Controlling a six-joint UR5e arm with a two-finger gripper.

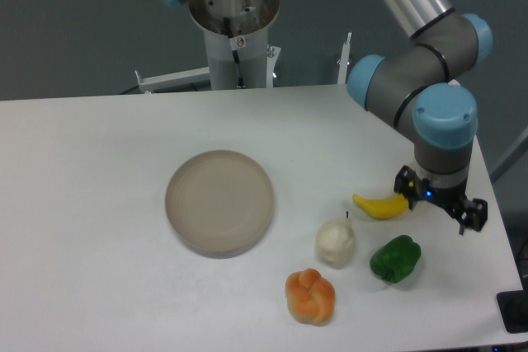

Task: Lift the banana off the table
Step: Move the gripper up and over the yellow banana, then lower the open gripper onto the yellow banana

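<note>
The banana is small, curved and bright yellow. It lies on the white table right of centre, with its right end next to my gripper in the picture. The gripper points steeply down from the blue-and-grey wrist, well above the table near the right edge. Its two black fingers stand wide apart, so it looks open. The banana lies mostly to the left of the gripper in the picture, and nothing shows between the fingers. The wrist hides the space directly under it.
A round beige plate sits at the table's middle. A whitish pear, a green pepper and an orange knobbly fruit lie just in front of the banana. The table's right edge is close to the gripper.
</note>
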